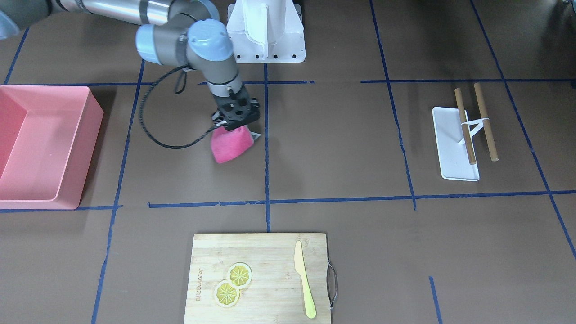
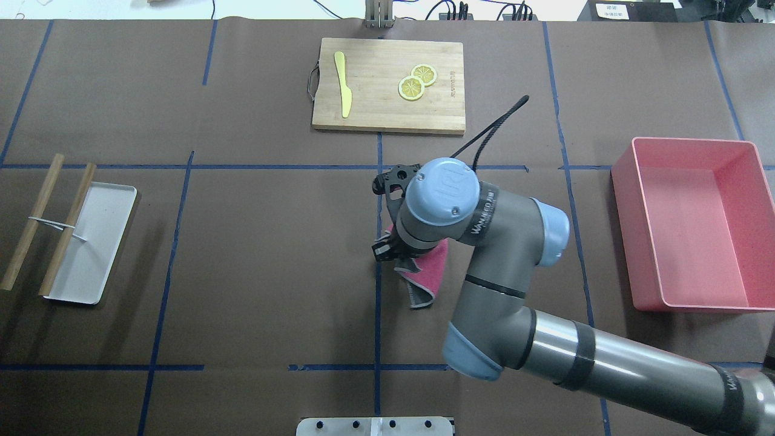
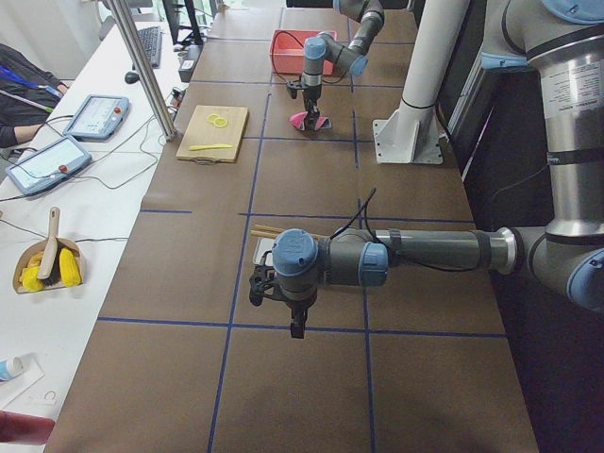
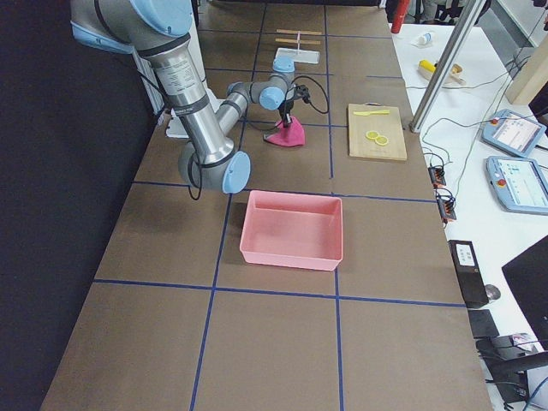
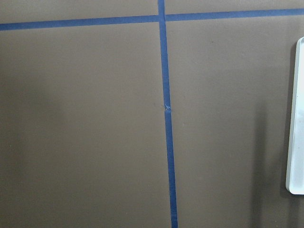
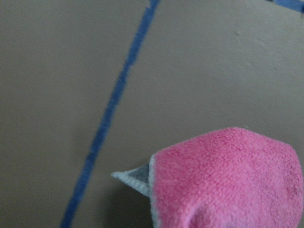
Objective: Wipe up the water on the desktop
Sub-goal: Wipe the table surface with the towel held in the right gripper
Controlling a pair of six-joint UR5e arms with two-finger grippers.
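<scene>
The desktop (image 1: 337, 144) is a brown surface with blue tape lines; I see no water on it. My right gripper (image 1: 235, 127) points down near the middle tape line and is shut on a pink cloth (image 1: 230, 145). The cloth hangs below the gripper with its lower end at the desktop. It also shows in the overhead view (image 2: 428, 272) and in the right wrist view (image 6: 228, 175). My left gripper (image 3: 296, 327) shows only in the exterior left view, well above the desktop, and I cannot tell whether it is open or shut.
A pink bin (image 1: 45, 144) stands on the robot's right. A wooden cutting board (image 1: 261, 279) with lemon slices and a yellow knife lies at the far edge. A white tray (image 1: 454, 144) with two wooden sticks lies on the robot's left; its edge (image 5: 297, 118) shows in the left wrist view.
</scene>
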